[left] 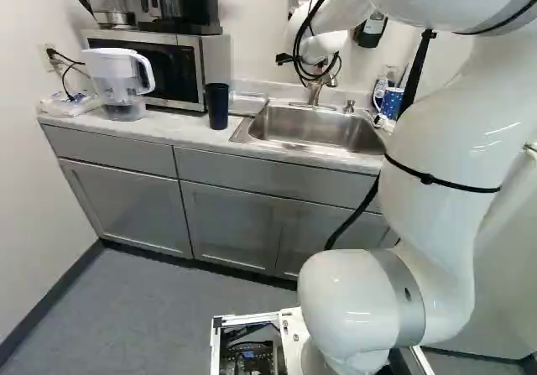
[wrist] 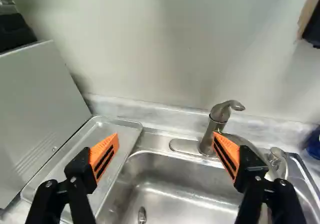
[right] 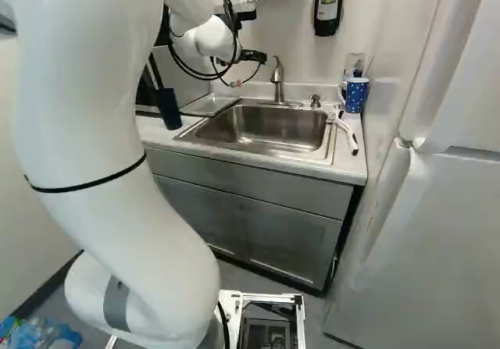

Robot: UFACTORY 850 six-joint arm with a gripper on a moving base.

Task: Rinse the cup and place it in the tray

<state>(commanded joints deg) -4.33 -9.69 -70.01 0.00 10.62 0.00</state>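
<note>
Countertop [right: 344,164] is carrying, about its inset sink [right: 262,128] in base views: pitcher [left: 113,71], dark tumbler [left: 217,108] standing toward 9 o'clock; microwave [left: 186,60], tray [wrist: 114,130] resting toward 10; polka-dot mug [right: 356,96] standing at 2; brush [right: 349,137] lying at 3.

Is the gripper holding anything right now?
No, the wrist view shows the gripper open, nothing between its spread fingers, with the sink and faucet beyond.

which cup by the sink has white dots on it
The blue mug, right of the sink in the right base view; the dark cup is plain.
</note>
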